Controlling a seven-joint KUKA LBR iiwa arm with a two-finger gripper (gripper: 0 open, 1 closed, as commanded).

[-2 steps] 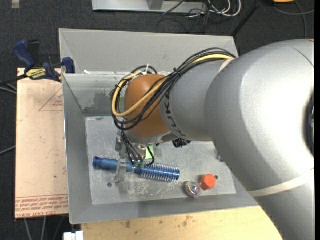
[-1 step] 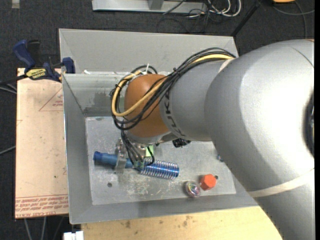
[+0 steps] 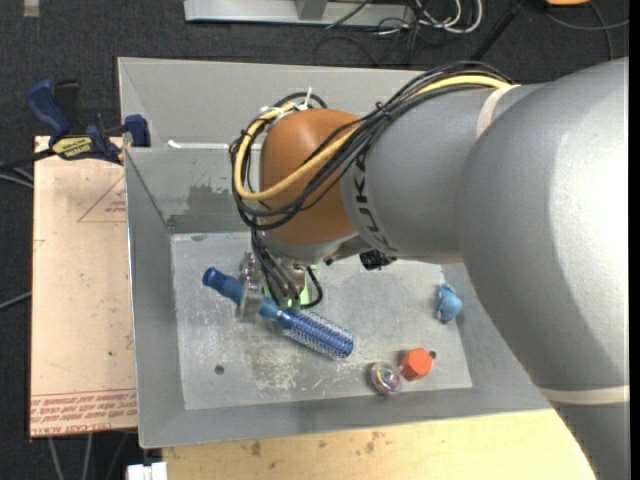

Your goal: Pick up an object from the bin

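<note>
- Gripper (image 3: 262, 290) sits low at the left middle of the bin (image 3: 150, 228), right at the near end of a blue brush (image 3: 318, 334); whether it is released or grasping I cannot tell.
- One brush, lying flat and slanting down toward the right from the gripper.
- One blue piece (image 3: 220, 282) just left of the gripper; I cannot tell if it belongs to the brush.
- One small blue lump (image 3: 447, 304) at the right, well apart.
- One orange thing (image 3: 416, 364) near the front, with one shiny ball (image 3: 384, 377) just beside it.
- Brush: bright blue, with a long round head thick with short bristles.
- Bin floor is grey metal, scuffed and pale, with sloping walls.
- An orange cover (image 3: 305, 168) with yellow and black cables tops the wrist, and the grey arm (image 3: 520, 188) reaches in from the right.
- Dark carpet (image 3: 60, 28) lies around the bin.
</note>
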